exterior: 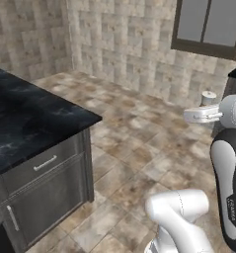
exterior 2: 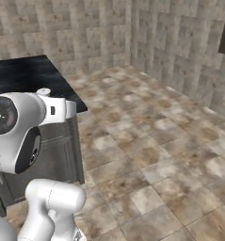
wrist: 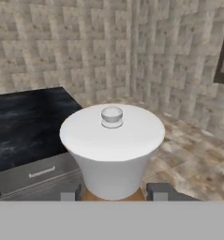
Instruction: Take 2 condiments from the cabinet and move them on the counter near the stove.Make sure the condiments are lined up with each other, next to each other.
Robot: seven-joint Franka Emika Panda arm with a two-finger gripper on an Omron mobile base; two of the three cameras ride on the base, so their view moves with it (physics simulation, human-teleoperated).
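Observation:
My gripper (wrist: 113, 193) is shut on the shorter orange-brown condiment bottle. Its wide white cap (wrist: 112, 140) with a small knob rises between the two dark fingertips (wrist: 158, 191), and a strip of orange-brown body shows just under it. The same cap (exterior: 207, 95) pokes up above the white hand at the right of the left base view, and the cap (exterior 2: 43, 92) shows at the left of the right base view. The bottle stands upright, held in the air over the tiled floor, beside the end of the black marble counter (exterior: 25, 118). The cabinet and the red condiment are out of view; only an edge of the stove's oven front shows at the lower left of the left base view.
Grey lower cabinets with a drawer handle (exterior: 45, 163) sit under the counter's end. Open tiled floor (exterior: 139, 148) stretches to stone-tiled walls. A dark-framed window (exterior: 208, 24) hangs on the far wall at the upper right.

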